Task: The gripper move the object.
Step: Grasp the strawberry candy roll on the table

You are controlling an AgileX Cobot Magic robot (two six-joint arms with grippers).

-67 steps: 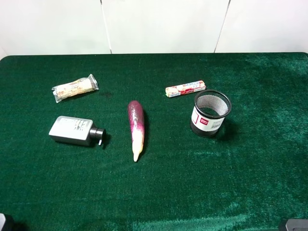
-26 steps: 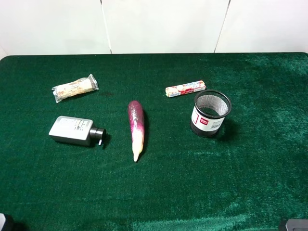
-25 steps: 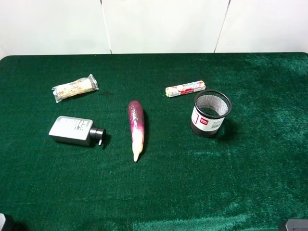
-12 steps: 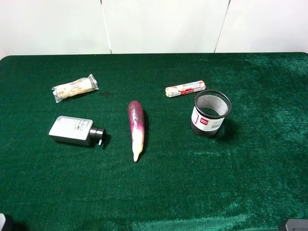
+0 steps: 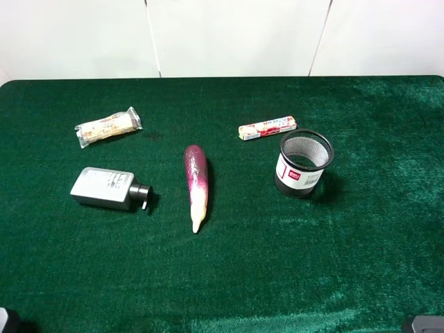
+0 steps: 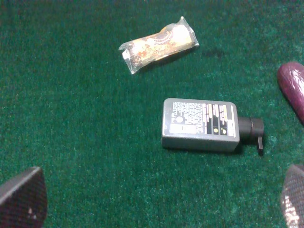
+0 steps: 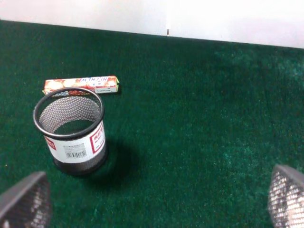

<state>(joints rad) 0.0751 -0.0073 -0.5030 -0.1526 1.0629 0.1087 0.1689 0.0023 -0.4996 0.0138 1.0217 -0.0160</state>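
The candy stick (image 5: 268, 127), a slim white and pink-red pack, lies flat on the green cloth at the back centre-right, just behind the mesh cup (image 5: 304, 164). It also shows in the right wrist view (image 7: 80, 85), touching nothing. My right gripper (image 7: 156, 199) is open and empty, well short of the cup and the candy. My left gripper (image 6: 156, 199) is open and empty, near the grey bottle (image 6: 199, 124). In the exterior high view only small dark bits of both arms show at the bottom corners.
A black mesh cup (image 7: 71, 130) stands upright beside the candy. A purple-white radish (image 5: 195, 184) lies in the middle. A grey pump bottle (image 5: 104, 188) lies on its side at the left. A clear-wrapped beige snack pack (image 5: 107, 127) lies behind it. A white wall backs the table.
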